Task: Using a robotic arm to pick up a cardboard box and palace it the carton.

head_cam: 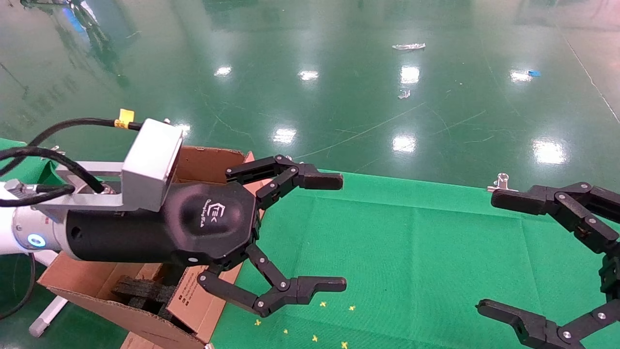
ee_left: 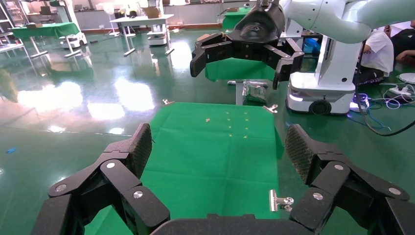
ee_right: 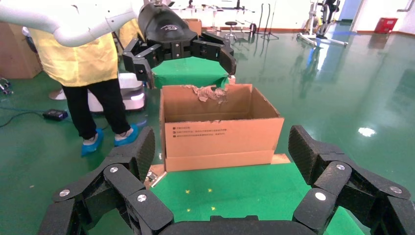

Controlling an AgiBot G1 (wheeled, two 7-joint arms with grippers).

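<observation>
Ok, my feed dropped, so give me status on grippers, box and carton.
Left gripper open, empty, over carton. Right gripper open, empty, over green cloth. Small cardboard box not in view. Left arm and gripper over the carton opening.

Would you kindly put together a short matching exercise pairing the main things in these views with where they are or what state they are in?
Things:
1. left gripper
2. right gripper
3. carton
4. green cloth

Descriptions:
A. spread flat over the table top
B. standing at the table's left end, flaps up
C. jaws open, empty, over the carton
D. jaws open, empty, at the table's right side

Pairs: 1-C, 2-D, 3-B, 4-A
</observation>
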